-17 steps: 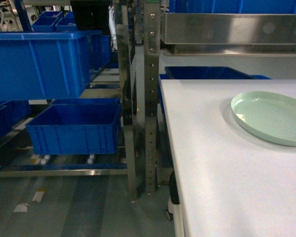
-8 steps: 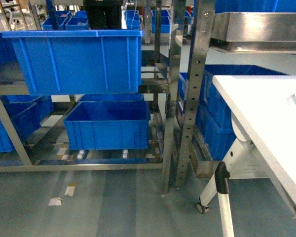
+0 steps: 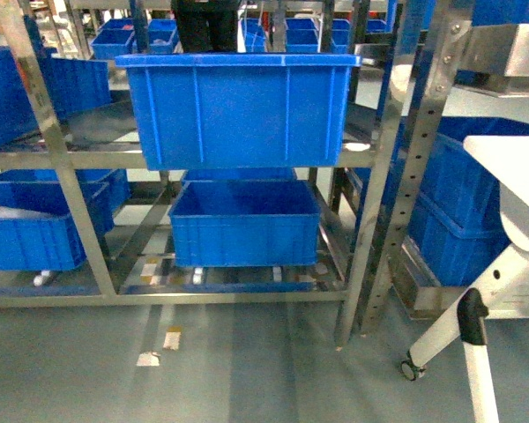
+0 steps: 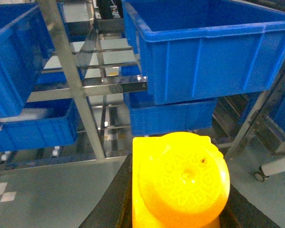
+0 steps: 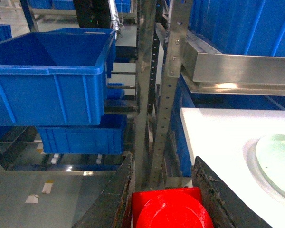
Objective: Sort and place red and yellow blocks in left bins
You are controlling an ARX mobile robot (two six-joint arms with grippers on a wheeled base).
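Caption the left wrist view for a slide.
Left gripper holds the yellow block, facing a blue bin on the steel rack.

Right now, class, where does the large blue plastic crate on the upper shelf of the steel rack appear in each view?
Head: large blue plastic crate at top centre.
Left wrist: upper right, above the yellow block.
Right wrist: upper left.
Shared landmark: the lower blue crate directly beneath it.

Left hand [image 4: 175,209] clamped on yellow block [image 4: 180,183]; right hand [image 5: 164,199] gripping red block [image 5: 171,209]
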